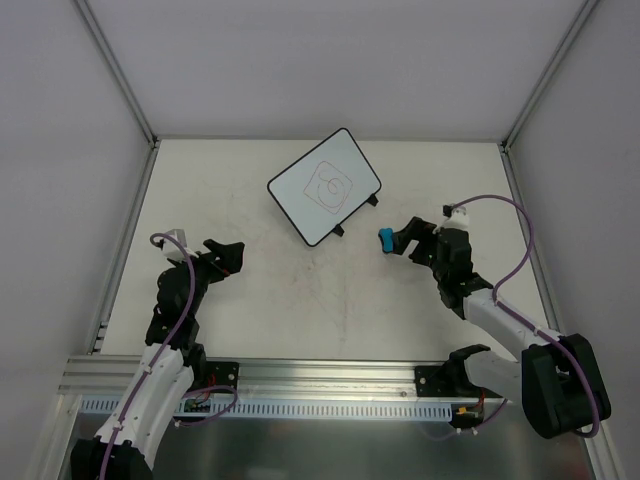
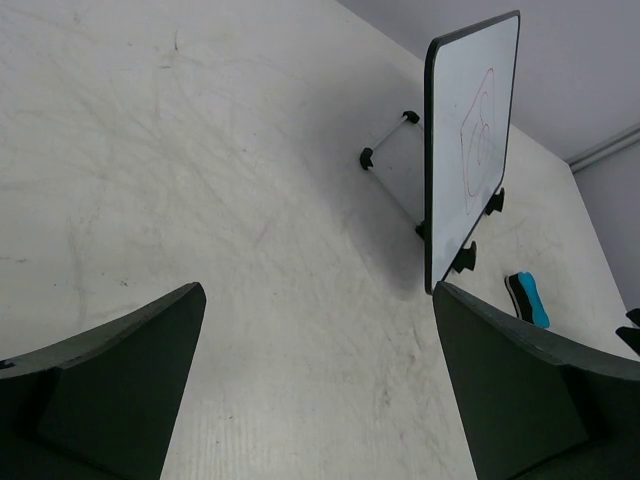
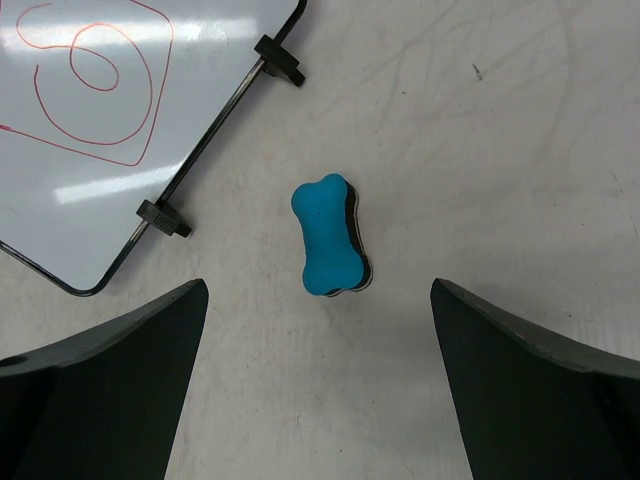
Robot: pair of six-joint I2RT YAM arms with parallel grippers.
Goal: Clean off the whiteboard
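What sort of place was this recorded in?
Probably a lab robot cell: a white tabletop, plain white wall panels in aluminium framing, and two robot arms bolted to a metal rail.

Eraser (image 1: pixel 385 240): blue, bone-shaped, dark layer underneath. Lies flat, blue face up, right of centre on tabletop (image 1: pixel 250 300). Tabletop off-white, scuffed, faint streaks throughout. Aluminium rail (image 1: pixel 330 372) along near edge. Pale walls (image 1: pixel 330 60) on three sides; metal posts at the back corners.
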